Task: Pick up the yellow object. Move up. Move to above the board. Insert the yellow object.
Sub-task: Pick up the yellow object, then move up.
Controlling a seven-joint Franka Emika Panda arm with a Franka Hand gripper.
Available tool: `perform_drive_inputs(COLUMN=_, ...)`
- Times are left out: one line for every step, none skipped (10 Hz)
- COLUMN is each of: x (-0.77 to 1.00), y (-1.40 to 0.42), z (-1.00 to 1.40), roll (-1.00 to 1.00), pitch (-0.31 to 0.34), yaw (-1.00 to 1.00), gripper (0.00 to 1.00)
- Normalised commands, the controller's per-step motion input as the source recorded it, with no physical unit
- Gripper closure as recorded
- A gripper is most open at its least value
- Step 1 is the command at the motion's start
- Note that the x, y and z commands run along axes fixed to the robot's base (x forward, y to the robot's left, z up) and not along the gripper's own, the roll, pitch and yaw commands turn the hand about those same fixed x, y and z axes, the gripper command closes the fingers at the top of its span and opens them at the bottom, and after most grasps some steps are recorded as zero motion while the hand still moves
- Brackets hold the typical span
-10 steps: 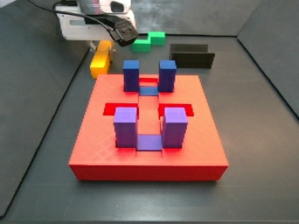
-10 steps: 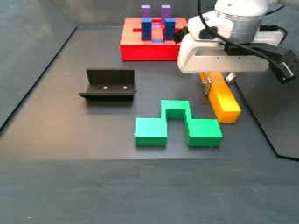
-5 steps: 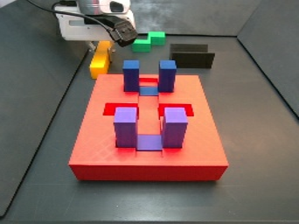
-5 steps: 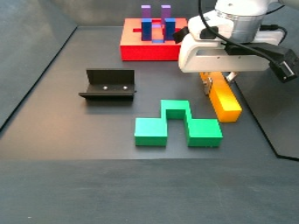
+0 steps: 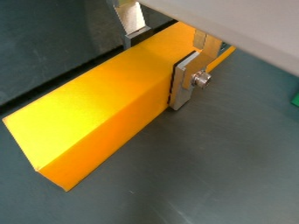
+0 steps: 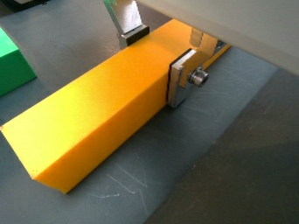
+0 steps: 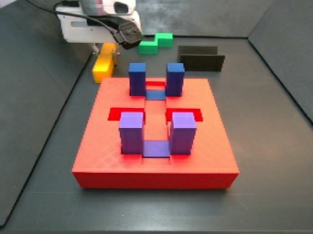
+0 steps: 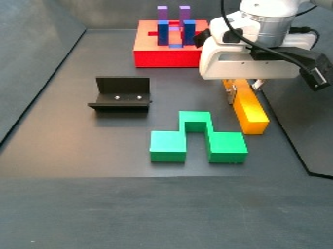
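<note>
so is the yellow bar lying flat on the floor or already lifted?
Lying flat. In both wrist views the yellow bar rests lengthwise on the floor, the end effector straddling it, one finger against its side.

- Floor [image 8: 78,185]: dark grey, matte, faint scuffs, on all sides of the gripper [image 8: 242,89], which sits low over it.
- Walls [image 7: 214,18]: dark panels behind and beside gripper.
- Light: even, soft shadows.

The tool [image 8: 242,88] sat over the bar [image 8: 247,109], apparently straddling it; the board [image 8: 166,47] lay behind, close by the bar's end.
</note>
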Motion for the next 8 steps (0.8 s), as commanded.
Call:
perform_drive_inputs(x=0.0, y=0.0, z=0.0, roll=0.0, pitch=0.0, yaw=0.0, gripper=1.0)
perform_drive_inputs(x=0.0, y=0.0, z=0.0, roll=0.0, pitch=0.0, yaw=0.0, gripper=1.0)
perform_drive_inputs(x=0.0, y=0.0, z=0.0, roll=0.0, pitch=0.0, yaw=0.0, gripper=1.0)
perform_drive_inputs(x=0.0, y=0.0, z=0.0, roll=0.0, pitch=0.0, yaw=0.0, gripper=1.0)
perform_drive_inputs(x=0.0, y=0.0, z=0.83, roll=0.0, pitch=0.0, yaw=0.0, gripper=1.0)
perform_drive_inputs(x=0.0, y=0.05, z=0.83, roll=0.01, pitch=0.001, yaw=0.02, gripper=1.0)
perform_drive_inputs(x=-0.05, y=0.06, z=0.66, roll=0.01, pitch=0.061, yaw=0.01, gripper=1.0)
perform_drive_inputs(x=-0.02, y=0.04, z=0.4, roll=0.03, pitch=0.063, yaw=0.0, gripper=1.0)
